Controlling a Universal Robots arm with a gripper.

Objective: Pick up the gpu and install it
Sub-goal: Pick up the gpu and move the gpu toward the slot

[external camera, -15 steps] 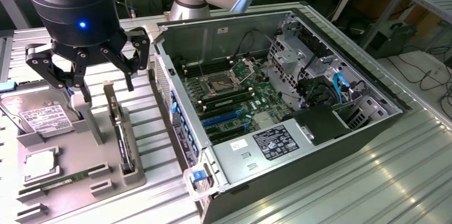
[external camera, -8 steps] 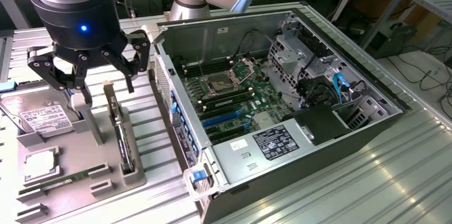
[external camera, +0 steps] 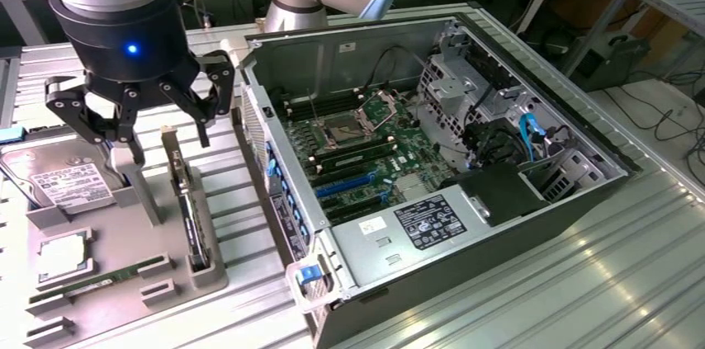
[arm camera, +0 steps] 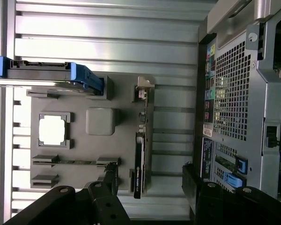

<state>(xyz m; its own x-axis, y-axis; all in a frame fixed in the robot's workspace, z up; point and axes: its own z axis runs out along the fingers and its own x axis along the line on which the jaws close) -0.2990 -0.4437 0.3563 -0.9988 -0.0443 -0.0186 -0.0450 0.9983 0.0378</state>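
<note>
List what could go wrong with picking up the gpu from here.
The thin dark gpu card stands edge-on in the grey plastic holder; the open black gripper might close off-centre and tilt it.
The silver boxy hard drive sits close by; the gripper may snag it.
The open black computer case is near; a lifted card could strike its wall.

gpu (external camera: 187, 209) not yet picked up. It is seen edge-on as a thin dark slab, stood upright on its long edge and seated in a slot of the grey tray (external camera: 132, 283). A silver end bracket (arm camera: 144, 88) is fitted at one short end, and the rest of the body is dark. The card is located below the claw (external camera: 167, 141), apart from it. In the wrist view it is lined up between the spread fingers (arm camera: 110, 180), nearer one finger than the other. No tilt is noted.
</note>
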